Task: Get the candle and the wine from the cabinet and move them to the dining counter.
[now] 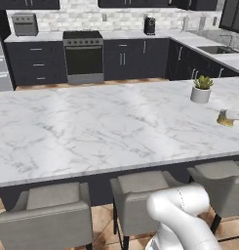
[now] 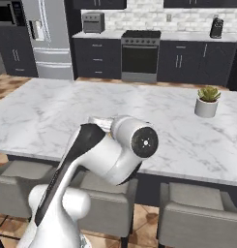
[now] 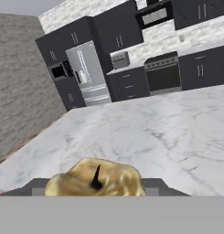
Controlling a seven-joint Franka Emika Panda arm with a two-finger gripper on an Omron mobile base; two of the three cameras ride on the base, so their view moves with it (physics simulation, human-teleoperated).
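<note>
A lumpy yellow candle (image 3: 115,179) with a dark wick fills the bottom of the hand view, with dark finger parts close on both sides. In the left base view the candle (image 1: 223,120) is just above the right end of the white marble dining counter (image 1: 91,122), and my gripper (image 1: 227,117) is shut on it from the right. The wine is out of view. Black upper wall cabinets (image 3: 115,29) hang on the far brick wall.
A small potted plant (image 1: 201,89) stands on the counter just behind the candle. Grey stools (image 1: 52,210) line the near side. Stove (image 1: 83,56), fridge (image 2: 47,38) and sink (image 1: 216,49) lie beyond. My arm's elbow (image 2: 132,143) hangs over the near edge.
</note>
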